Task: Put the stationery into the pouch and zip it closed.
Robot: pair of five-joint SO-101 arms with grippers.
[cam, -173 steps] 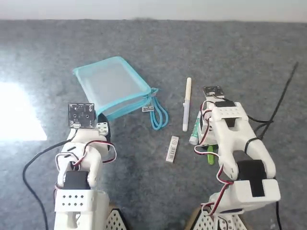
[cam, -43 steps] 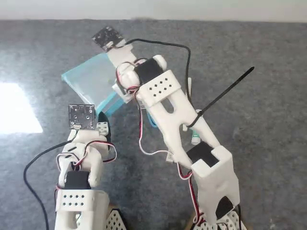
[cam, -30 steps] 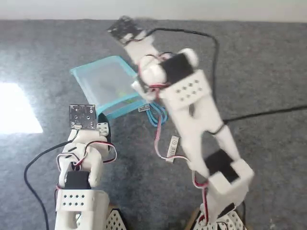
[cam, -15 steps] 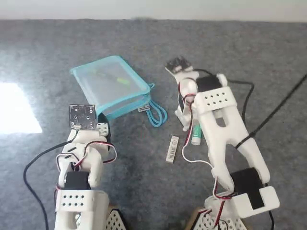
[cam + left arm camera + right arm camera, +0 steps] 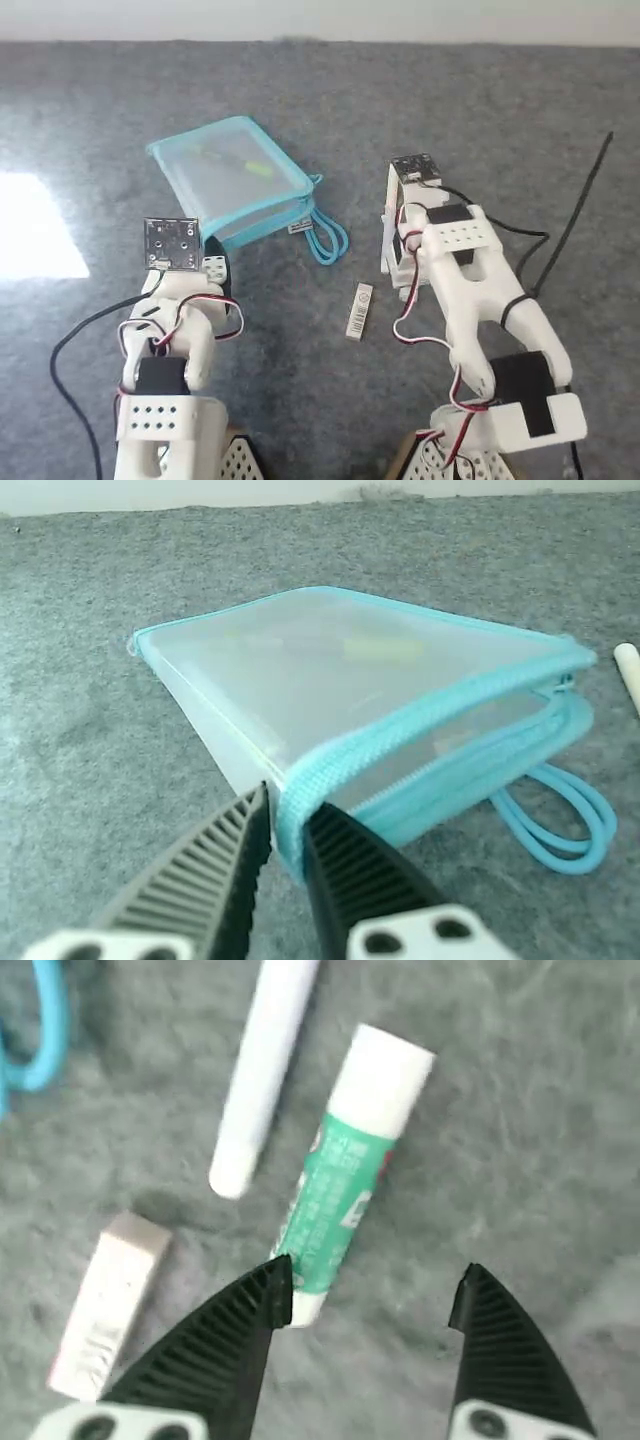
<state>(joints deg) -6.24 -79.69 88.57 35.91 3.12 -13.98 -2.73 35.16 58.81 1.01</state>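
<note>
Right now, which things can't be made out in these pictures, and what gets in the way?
High view: the right arm covers the glue stick and much of the white pen.
Right wrist view: the picture's edge cuts off the pen's far end.
High and left wrist views: the greenish item inside the pouch is blurred by its translucent wall; its kind is unclear.

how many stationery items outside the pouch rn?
3, all by the right gripper: white pen, green glue stick beside it, eraser lying apart from them. The arm may hide more.
</note>
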